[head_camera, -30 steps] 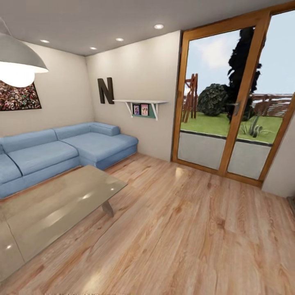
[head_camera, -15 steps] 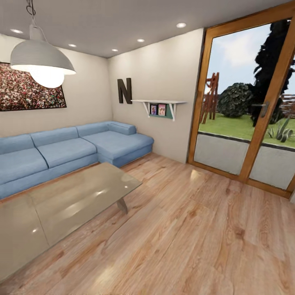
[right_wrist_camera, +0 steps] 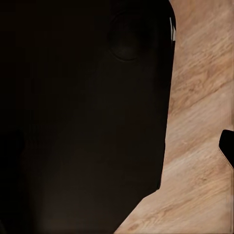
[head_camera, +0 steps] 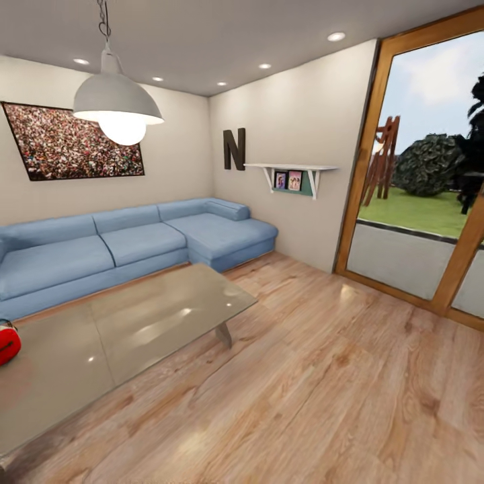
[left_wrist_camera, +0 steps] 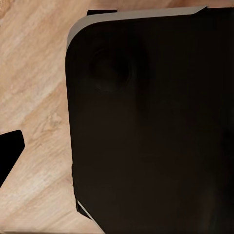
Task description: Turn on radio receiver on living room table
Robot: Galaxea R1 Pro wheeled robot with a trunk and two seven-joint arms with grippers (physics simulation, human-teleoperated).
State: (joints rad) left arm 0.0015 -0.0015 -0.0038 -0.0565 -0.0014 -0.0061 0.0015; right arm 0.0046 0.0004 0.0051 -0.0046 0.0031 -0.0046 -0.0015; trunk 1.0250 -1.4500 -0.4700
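The living room's long low table (head_camera: 141,326), with a glossy grey-brown top, stretches across the lower left of the head view. At its far left end, cut by the picture's edge, sits the red rounded radio receiver (head_camera: 7,341); its face is hidden. Both wrist views look down at wood floor past a large dark body panel (left_wrist_camera: 151,122) (right_wrist_camera: 83,112). A small black tip (left_wrist_camera: 9,151) pokes in at the edge of the left wrist view, and another black tip (right_wrist_camera: 227,146) in the right wrist view. Whether they are fingers I cannot tell.
A blue sectional sofa (head_camera: 134,242) runs behind the table under a framed picture (head_camera: 74,141) and a white pendant lamp (head_camera: 117,104). A letter "N" (head_camera: 234,149) and a shelf (head_camera: 292,171) hang on the wall. The wood-framed glass door (head_camera: 417,202) is at right. Wood floor (head_camera: 323,390) spreads ahead.
The whole head view has swung left: sofa, letter, shelf and door slid right in the picture. The red radio receiver has come into sight at the table's left end.
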